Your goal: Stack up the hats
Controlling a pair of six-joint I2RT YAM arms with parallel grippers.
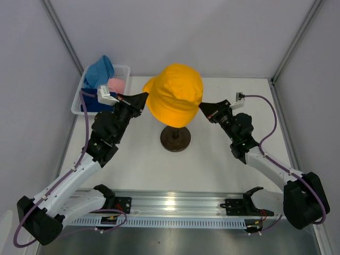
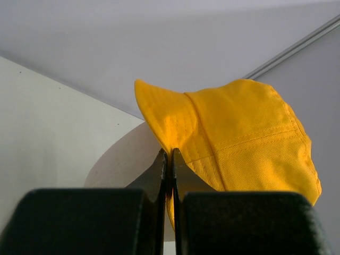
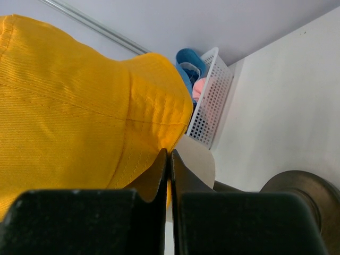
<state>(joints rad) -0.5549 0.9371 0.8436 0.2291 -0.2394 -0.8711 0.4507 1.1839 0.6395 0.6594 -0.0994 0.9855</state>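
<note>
On mannequin head (image 2: pixel 119 156), one yellow hat (image 1: pixel 175 93)

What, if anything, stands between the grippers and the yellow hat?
Nothing visible. The left gripper and right gripper are each shut on the brim of the yellow hat, on opposite sides.

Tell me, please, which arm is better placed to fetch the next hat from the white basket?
Left. The white basket with the light blue hat and pink hat sits close to the left pincer; the right pincer is across the yellow hat. Both pinch its brim now.
</note>
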